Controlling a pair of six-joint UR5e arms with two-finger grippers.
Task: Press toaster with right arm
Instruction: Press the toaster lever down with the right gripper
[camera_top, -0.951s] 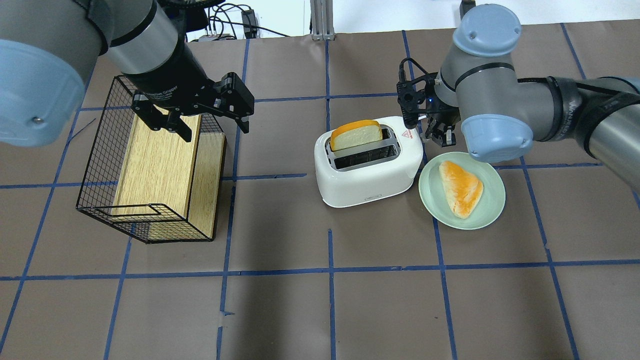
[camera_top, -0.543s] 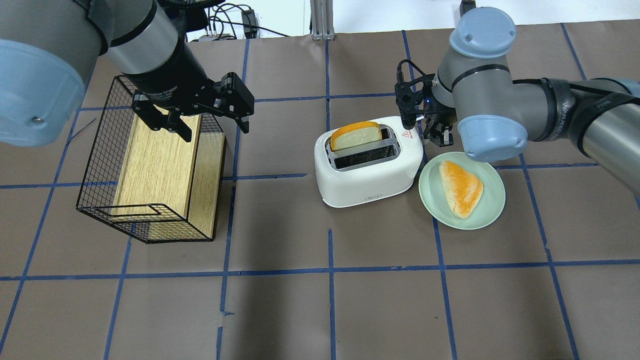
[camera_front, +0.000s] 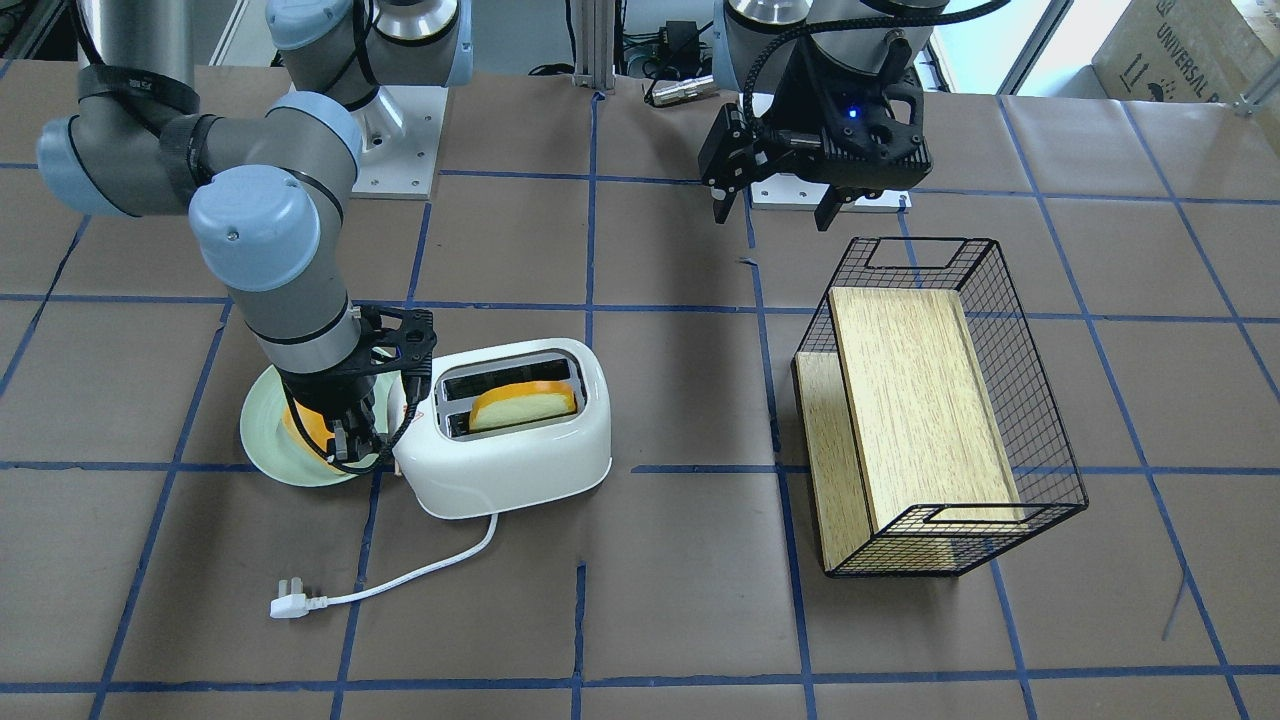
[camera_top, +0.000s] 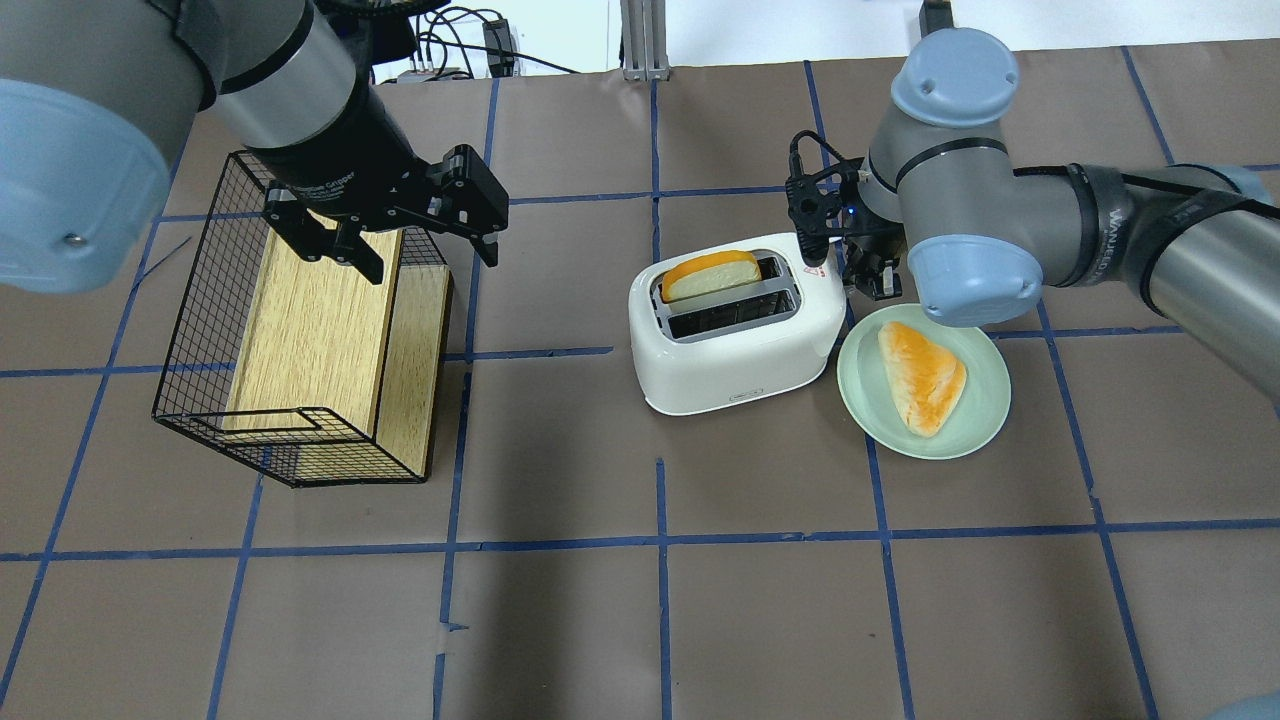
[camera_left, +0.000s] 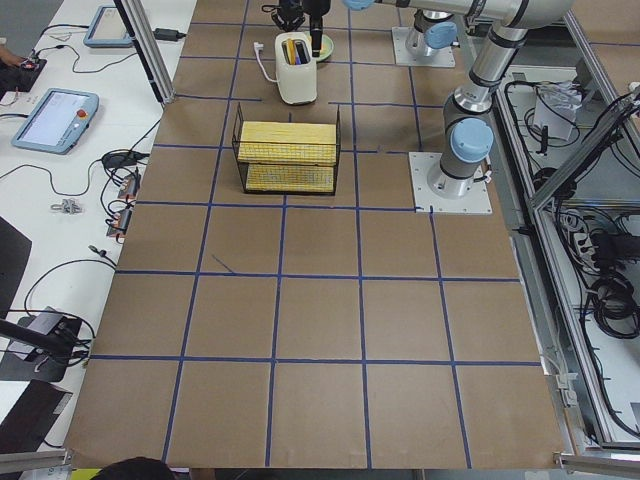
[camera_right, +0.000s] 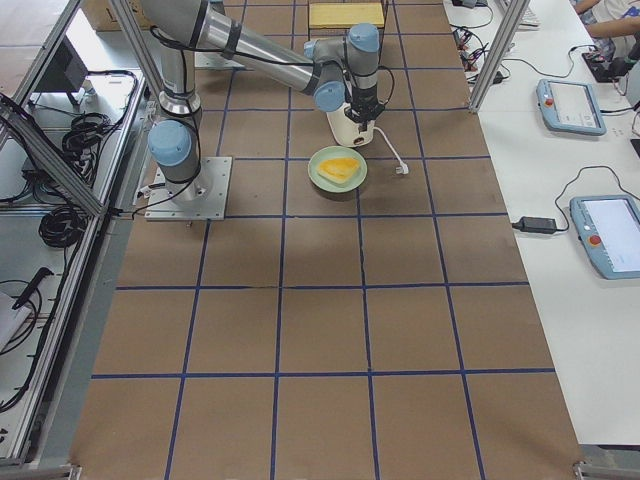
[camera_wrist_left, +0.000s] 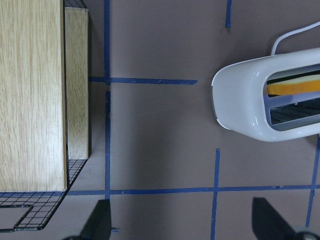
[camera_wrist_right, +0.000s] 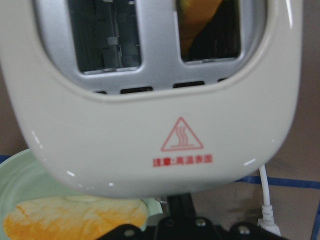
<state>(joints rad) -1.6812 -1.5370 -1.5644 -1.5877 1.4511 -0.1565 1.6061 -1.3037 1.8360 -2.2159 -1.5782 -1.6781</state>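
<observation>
Taking the overhead view as a clock face centred on the toaster (camera_top: 735, 335), the thing nearest the robot is a pale green plate (camera_top: 985, 405) at about four o'clock. Its rim lies just beside the toaster's right end, and a triangular slice of bread (camera_top: 922, 375) rests on it. The white toaster stands mid-table with its slots up and a second slice (camera_top: 712, 275) standing proud of the far slot, so I judge the lever not yet latched down. At roughly two o'clock the right gripper (camera_top: 878, 280) hangs against the toaster's right end, fingers drawn together on nothing, tips low between the toaster wall and the plate; the lever itself is hidden behind them. Farther off, at nine to ten o'clock, the left gripper (camera_top: 432, 262) hovers spread wide and empty above the far end of a wire basket (camera_top: 195, 330) holding a wooden board (camera_top: 310, 330). Beyond the toaster at about two o'clock its plug (camera_front: 295, 606) lies unconnected. The risks sit at the crowded right end. The toaster looks light and unanchored, so a push off the vertical could skate it towards nine o'clock instead of sinking the lever. The narrow closed fingers could also slip off the lever's edge, and a descent too far out could strike the plate rim and tip the bread off.
</observation>
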